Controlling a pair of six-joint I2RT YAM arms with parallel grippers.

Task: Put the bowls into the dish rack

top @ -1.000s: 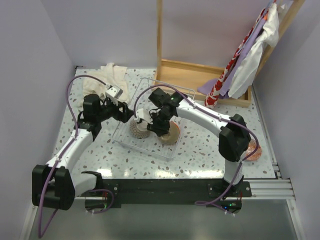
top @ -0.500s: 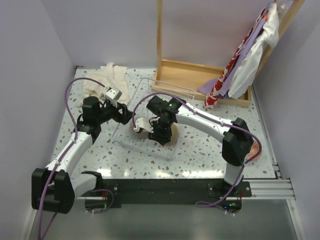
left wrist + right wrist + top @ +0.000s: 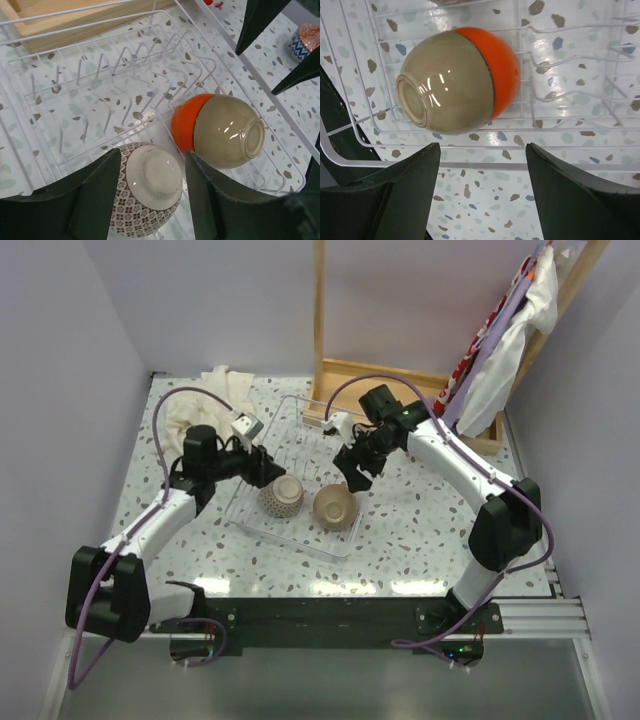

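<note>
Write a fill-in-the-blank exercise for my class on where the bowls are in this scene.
The rack holds ___ bowls. The orange-and-tan bowl lies on its ___. The patterned bowl sits with its foot facing ___. The blue bowl stands ___ the rack.
Missing words: two; side; up; outside.

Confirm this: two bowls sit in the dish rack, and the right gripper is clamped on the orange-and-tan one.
Wrong on the grip: the right wrist view shows the right gripper open, clear of the orange-and-tan bowl. Two bowls do sit in the dish rack.
</note>
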